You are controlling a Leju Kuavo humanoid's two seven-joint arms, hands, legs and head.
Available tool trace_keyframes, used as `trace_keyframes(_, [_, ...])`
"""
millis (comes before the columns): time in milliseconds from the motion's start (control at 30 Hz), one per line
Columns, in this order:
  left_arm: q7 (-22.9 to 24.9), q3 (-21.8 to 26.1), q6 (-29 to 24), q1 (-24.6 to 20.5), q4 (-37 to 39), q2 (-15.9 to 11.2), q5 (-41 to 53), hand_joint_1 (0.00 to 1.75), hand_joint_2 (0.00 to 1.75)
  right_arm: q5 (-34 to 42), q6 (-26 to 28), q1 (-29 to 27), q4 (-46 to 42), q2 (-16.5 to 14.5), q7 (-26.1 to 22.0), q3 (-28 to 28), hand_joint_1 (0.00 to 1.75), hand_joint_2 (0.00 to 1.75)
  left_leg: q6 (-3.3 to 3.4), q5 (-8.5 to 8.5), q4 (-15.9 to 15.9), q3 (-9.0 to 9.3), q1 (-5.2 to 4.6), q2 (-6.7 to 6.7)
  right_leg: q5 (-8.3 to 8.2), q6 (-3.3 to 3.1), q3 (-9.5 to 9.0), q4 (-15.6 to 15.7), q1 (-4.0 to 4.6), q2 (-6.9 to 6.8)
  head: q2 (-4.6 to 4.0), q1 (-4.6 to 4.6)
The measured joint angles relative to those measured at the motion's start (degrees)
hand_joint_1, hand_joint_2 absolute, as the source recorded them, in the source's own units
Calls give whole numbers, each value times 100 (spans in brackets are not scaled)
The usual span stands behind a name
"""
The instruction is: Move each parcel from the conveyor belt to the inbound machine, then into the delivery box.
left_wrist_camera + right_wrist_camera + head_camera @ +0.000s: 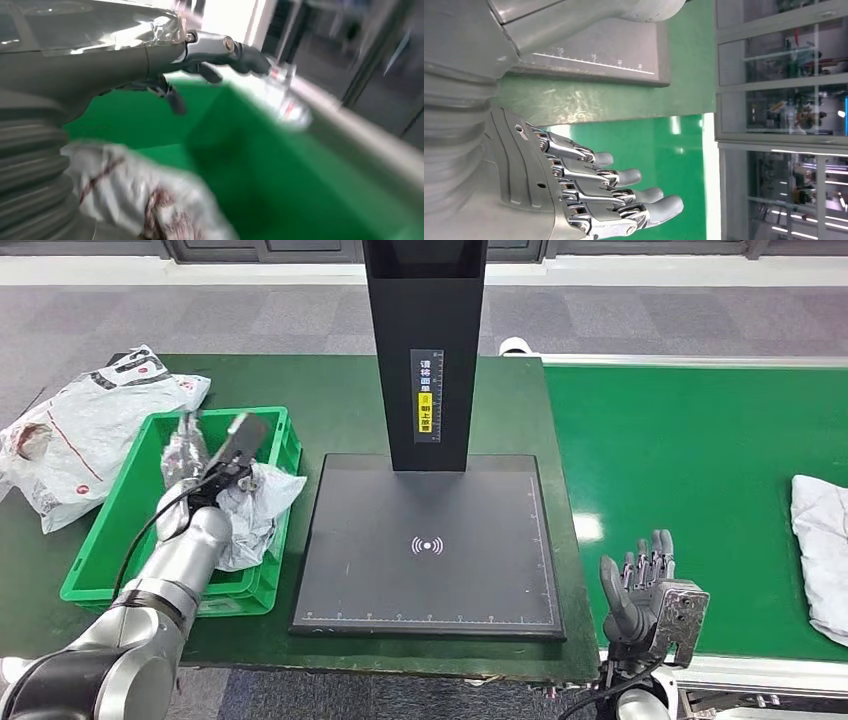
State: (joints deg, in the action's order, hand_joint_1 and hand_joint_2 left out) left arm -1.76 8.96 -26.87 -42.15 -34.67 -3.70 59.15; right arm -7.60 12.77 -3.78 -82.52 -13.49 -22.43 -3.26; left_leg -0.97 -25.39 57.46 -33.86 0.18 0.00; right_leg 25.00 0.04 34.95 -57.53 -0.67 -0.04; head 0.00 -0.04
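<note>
Left hand seen over the green delivery box, right hand held open by the conveyor belt

Nearest, the right hand (pixel 650 585) is seen raised at the near edge of the conveyor belt (pixel 690 450), fingers (pixel 624 192) spread and nothing held; a white parcel (pixel 822 555) is seen well apart from it on the belt, cut off by the picture's right edge. Between the arms the black inbound machine (pixel 430 545) is laid flat, its post rising out of view. Over the delivery box (pixel 110 530) the left hand (pixel 205 465) is found, a crumpled parcel in the box (pixel 255 510) lying just beside it; that parcel is not gripped; the wrist view is blurred, though the fingers (pixel 220 52) appear apart there. Farther left, a bag pile (pixel 85 430) is seen on the table
</note>
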Motion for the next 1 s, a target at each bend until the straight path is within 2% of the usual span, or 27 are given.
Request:
trace_keyframes(67, [-594,284,-456,4,-256,31,-792,0,0,-31,59,-28,-3,9,-22,0,0,0,0,0,0,-3,1,2,0,0,4,0,1,3,0,0])
trace_keyframes(167, [-1201,520,-928,10,-698,74,-1666,0,0,-110,165,-20,-3,33,-55,0,0,0,-1,-1,0,-7,1,1,1,-1,6,0,2,1,0,0])
trace_keyframes(267, [-1494,577,-1181,21,-1106,119,-2071,0,0,-186,216,7,-3,55,-83,0,0,0,0,-3,0,-9,1,0,2,-1,5,1,1,-1,0,0])
trace_keyframes(333, [-1699,599,-1257,82,-1349,169,-2291,0,0,-280,279,20,-3,70,-100,0,0,87,0,-6,0,-8,1,0,2,0,5,2,1,1,0,0])
trace_keyframes(400, [-1931,586,-1218,211,-1620,256,-2606,0,87,-457,412,37,-3,88,-105,0,0,175,-1,-8,0,-6,0,2,2,0,6,3,0,2,0,0])
trace_keyframes(467, [-2048,473,-977,411,-1941,383,-2913,0,175,-729,599,69,-3,118,-82,-4,0,175,0,-8,1,-5,-1,2,2,0,5,4,-1,2,0,0])
trace_keyframes(533, [-1969,221,-794,641,-2231,510,-2883,0,175,-1010,748,105,-3,156,-17,-47,0,175,1,-9,2,-6,-2,-1,3,1,3,6,-2,-3,0,-1])
trace_keyframes(633, [-1656,-293,-902,861,-2425,635,-2354,0,175,-1274,793,157,-3,203,85,-177,0,175,3,-10,2,-9,-2,-9,4,3,0,6,-3,-11,0,0])
trace_keyframes(733, [-1560,-662,-977,934,-2461,703,-2273,0,175,-1376,767,207,-3,229,111,-289,0,175,5,-12,2,-8,-2,-2,2,4,1,6,-4,-3,0,0])
trace_keyframes(800, [-1546,-793,-818,937,-2457,727,-2449,0,175,-1428,761,215,-3,238,116,-348,0,175,5,-13,2,-4,-2,5,2,4,2,6,-4,3,0,0])
trace_keyframes(867, [-1649,-848,-124,938,-2450,764,-3098,0,175,-1550,823,219,-3,260,127,-411,0,175,5,-13,2,-3,-2,4,2,4,3,6,-4,1,0,0])
trace_keyframes(1000, [-2278,-1029,2120,1048,-2463,928,-4960,0,175,-2123,1259,314,38,365,168,-606,0,175,6,-12,2,-8,-1,-7,4,3,1,5,-2,-13,0,0])
